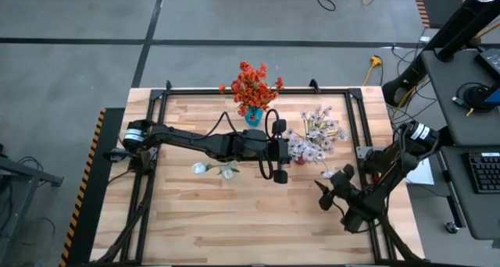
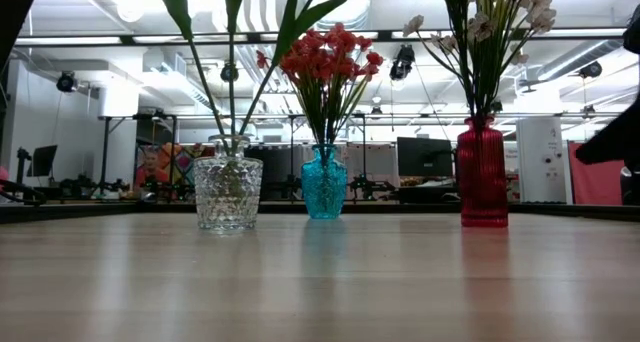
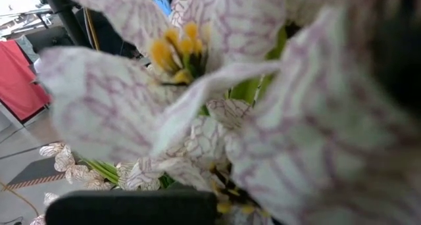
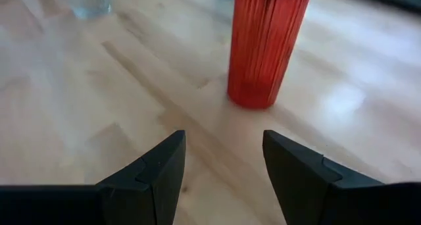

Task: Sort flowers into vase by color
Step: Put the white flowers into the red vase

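Orange-red blossoms [image 1: 251, 86] stand in a blue vase [image 2: 324, 182] at the table's far middle. Pale pink-white blossoms [image 1: 315, 136] stand in a red vase [image 2: 482, 172]; they fill the left wrist view [image 3: 217, 120]. White tulip buds [image 1: 212, 169] with green stems stand in a clear glass vase [image 2: 228, 190]. My left gripper [image 1: 281, 154] is at mid-table, right against the near-left side of the pink-white bunch. My right gripper [image 4: 223, 159] is open and empty, low over the table at the near right [image 1: 332, 190], facing the red vase [image 4: 266, 44].
A black metal frame [image 1: 234, 91] runs round the wooden table's edges. The three vases stand in a loose row across the table's middle. Bare wood lies along the near side [image 1: 234, 228]. A desk with a keyboard [image 1: 484, 169] stands beyond the right edge.
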Available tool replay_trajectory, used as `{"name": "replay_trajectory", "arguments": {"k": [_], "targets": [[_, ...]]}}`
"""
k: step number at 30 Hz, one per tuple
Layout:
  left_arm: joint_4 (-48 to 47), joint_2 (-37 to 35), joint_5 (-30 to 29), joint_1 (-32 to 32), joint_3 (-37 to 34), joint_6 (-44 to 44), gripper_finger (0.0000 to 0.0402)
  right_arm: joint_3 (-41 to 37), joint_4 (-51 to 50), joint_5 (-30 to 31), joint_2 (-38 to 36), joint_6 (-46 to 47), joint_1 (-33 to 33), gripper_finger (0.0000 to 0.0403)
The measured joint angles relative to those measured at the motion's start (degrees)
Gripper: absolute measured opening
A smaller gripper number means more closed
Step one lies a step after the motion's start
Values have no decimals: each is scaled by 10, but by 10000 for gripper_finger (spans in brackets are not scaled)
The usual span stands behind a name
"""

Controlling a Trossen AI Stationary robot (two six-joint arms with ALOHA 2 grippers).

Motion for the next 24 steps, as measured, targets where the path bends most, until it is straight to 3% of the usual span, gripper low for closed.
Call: {"name": "replay_trajectory", "arguments": {"k": [3,12,19,24], "targets": [[-1,0,0,0,0,0,9,-11,-3,33,0,-10,-12,196],[-4,0,0,0,0,-7,9,-15,0,22,0,-43,-43,204],[-3,0,0,0,0,-22,9,-15,6,36,0,-49,-85,277],[-2,0,0,0,0,-24,9,-20,84,126,0,-149,-119,320]]}}
